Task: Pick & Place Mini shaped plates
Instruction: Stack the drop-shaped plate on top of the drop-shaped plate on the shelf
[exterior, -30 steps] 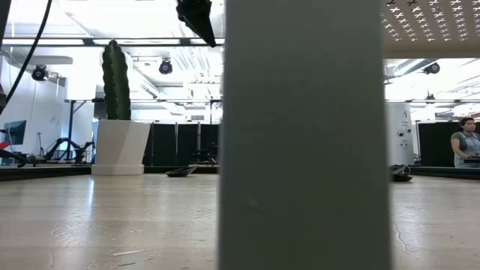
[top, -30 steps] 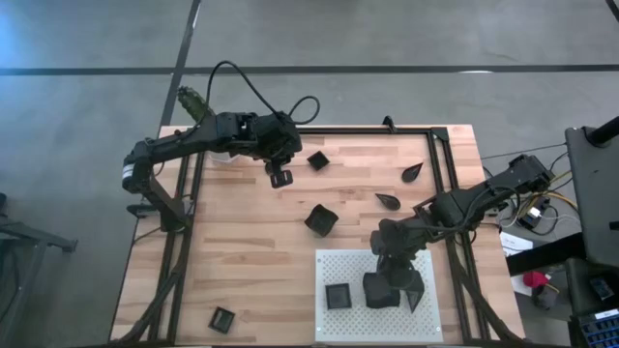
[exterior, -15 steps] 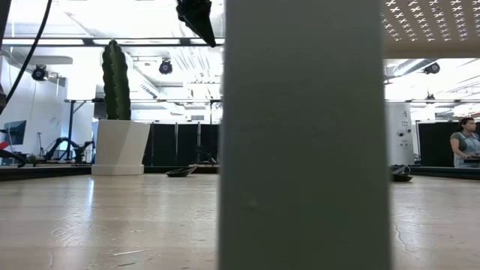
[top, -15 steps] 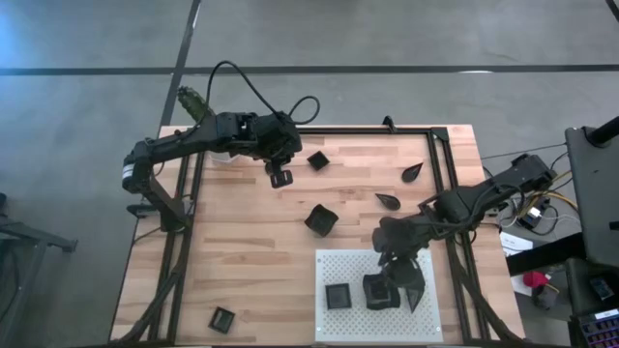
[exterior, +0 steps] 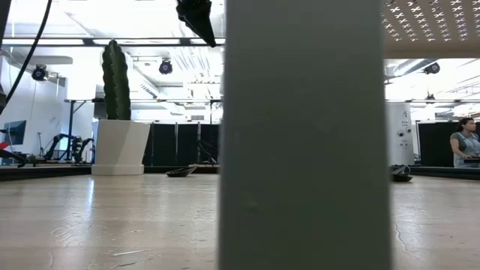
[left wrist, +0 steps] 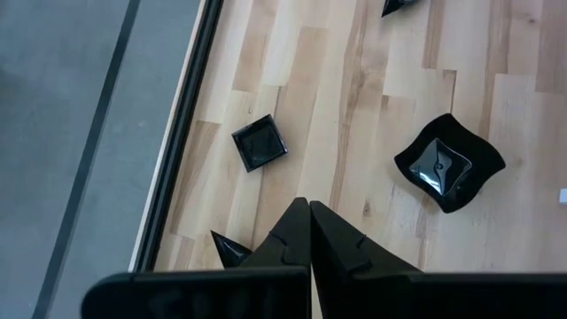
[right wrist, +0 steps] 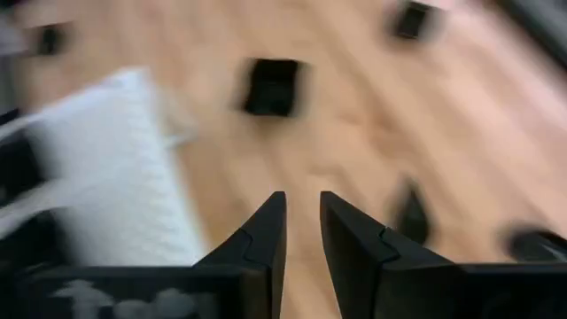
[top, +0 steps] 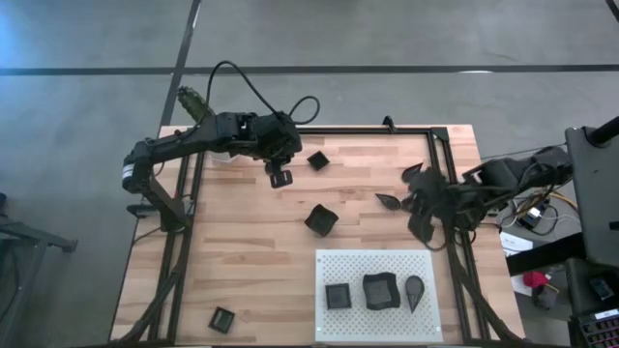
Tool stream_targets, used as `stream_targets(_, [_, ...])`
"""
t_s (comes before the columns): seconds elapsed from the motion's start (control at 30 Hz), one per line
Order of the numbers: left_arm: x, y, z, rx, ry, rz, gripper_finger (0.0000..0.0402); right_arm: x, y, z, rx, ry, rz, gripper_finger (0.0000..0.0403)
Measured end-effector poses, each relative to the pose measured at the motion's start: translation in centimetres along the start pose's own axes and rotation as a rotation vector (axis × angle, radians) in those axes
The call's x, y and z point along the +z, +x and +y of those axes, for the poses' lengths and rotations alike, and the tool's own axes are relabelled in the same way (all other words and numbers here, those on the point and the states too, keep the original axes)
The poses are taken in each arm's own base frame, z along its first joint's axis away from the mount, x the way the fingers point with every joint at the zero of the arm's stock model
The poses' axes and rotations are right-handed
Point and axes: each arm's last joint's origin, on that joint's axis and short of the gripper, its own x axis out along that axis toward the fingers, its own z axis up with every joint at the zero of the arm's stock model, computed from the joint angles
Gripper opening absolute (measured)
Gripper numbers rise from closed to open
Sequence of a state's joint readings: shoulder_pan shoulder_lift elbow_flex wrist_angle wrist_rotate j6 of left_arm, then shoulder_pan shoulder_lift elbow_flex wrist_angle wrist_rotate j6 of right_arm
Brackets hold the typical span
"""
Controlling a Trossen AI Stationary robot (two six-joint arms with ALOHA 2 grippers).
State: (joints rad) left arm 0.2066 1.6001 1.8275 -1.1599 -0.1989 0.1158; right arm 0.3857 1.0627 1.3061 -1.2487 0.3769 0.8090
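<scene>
High view: three mini shaped plates sit in a row on the white perforated board (top: pixel 379 292): a square plate (top: pixel 338 296), a wavy-edged plate (top: pixel 381 290) and a teardrop plate (top: pixel 415 289). The right hand (top: pixel 423 215) hangs above the bench (top: pixel 251 261) beyond the board, near a loose teardrop dish (top: pixel 389 202). The left hand (top: pixel 280 177) hovers far from the board, empty.

Low view: a grey post (exterior: pixel 304 135) blocks the middle; a potted cactus (exterior: pixel 116 112) stands beside it.

Left wrist view: fingers (left wrist: pixel 292 235) pressed together.

Right wrist view: fingers (right wrist: pixel 266 232) slightly spread, holding nothing.
</scene>
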Motion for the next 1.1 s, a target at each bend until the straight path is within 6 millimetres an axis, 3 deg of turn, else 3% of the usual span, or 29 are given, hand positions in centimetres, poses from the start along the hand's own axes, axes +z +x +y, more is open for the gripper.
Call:
stream_targets(0.13, [0.0,0.0,0.0,0.000,0.000,0.000,0.0000,-1.3,-0.7,-2.8,-0.172,0.116,-0.001,0.0066])
stream_targets(0.3, [0.2,0.0,0.0,0.002,-0.003,-0.016,0.0000,-3.2,-0.6,-4.9,-0.218,0.163,0.020,0.0070])
stream_targets(0.7, [1.5,-0.1,0.2,0.016,-0.059,-0.152,0.0000,-8.6,-0.7,-9.9,-0.122,0.251,0.010,0.0062])
stream_targets(0.9, [1.9,-0.2,0.3,0.015,-0.121,-0.195,0.0000,-11.4,0.7,-12.0,-0.105,0.274,0.001,0.0063])
stream_targets(1.1, [2.0,-0.2,0.3,0.013,-0.153,-0.204,0.0000,-12.0,1.0,-12.4,-0.046,0.272,-0.040,0.0061])
